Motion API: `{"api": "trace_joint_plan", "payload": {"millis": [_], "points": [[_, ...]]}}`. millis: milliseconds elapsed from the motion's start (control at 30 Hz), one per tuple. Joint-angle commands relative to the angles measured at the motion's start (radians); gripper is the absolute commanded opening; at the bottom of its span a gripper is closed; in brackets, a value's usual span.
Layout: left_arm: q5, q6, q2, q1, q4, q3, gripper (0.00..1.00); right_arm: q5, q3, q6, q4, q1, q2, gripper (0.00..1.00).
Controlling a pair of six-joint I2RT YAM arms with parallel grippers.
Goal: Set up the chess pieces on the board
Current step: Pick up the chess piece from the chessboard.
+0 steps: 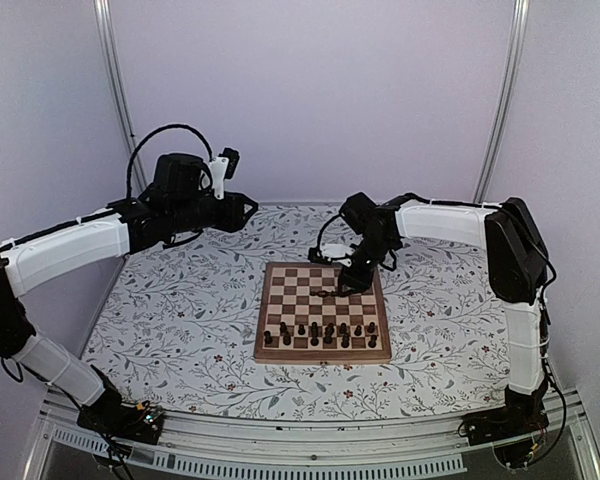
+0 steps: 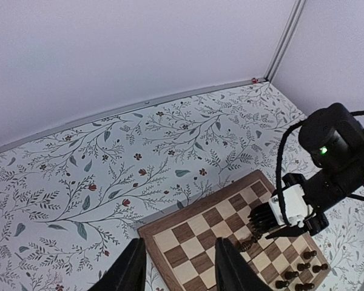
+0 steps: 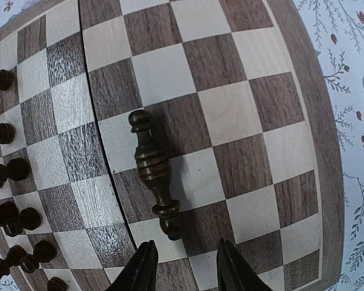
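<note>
Your right gripper (image 3: 187,247) hangs low over the board (image 3: 255,127) with its jaws partly apart and nothing between them. Just ahead of its fingertips, a lone chess piece (image 3: 153,170) appears to lie on its side across the squares, though the warped view makes that hard to confirm. The other chess pieces (image 1: 314,330) stand in the board's near rows. Your left gripper (image 2: 177,251) is raised above the floral table (image 2: 109,170), jaws apart and empty

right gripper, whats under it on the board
A single dark chess piece lies on its side on the board, just ahead of the open right gripper. The squares directly beneath its fingers are bare.
</note>
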Motion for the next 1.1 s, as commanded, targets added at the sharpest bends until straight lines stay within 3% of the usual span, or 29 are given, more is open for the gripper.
{"api": "trace_joint_plan", "payload": {"millis": [0,633,800,967,1067], "points": [[0.022,0.002,0.018,0.013,-0.003,0.032,0.40,0.019,-0.040,-0.045,0.085,0.018,-0.030,0.38],[0.063,0.003,0.034,0.011,-0.010,0.040,0.40,-0.070,-0.053,-0.067,0.077,0.018,0.037,0.35],[0.087,0.000,0.044,0.011,-0.009,0.041,0.40,-0.093,-0.053,-0.066,0.074,0.018,0.050,0.24],[0.102,0.000,0.061,0.007,-0.003,0.039,0.40,-0.104,-0.076,-0.062,0.076,0.018,0.022,0.05],[0.115,-0.006,0.072,0.005,0.008,0.032,0.40,-0.136,-0.126,-0.052,0.097,0.008,-0.048,0.01]]}}
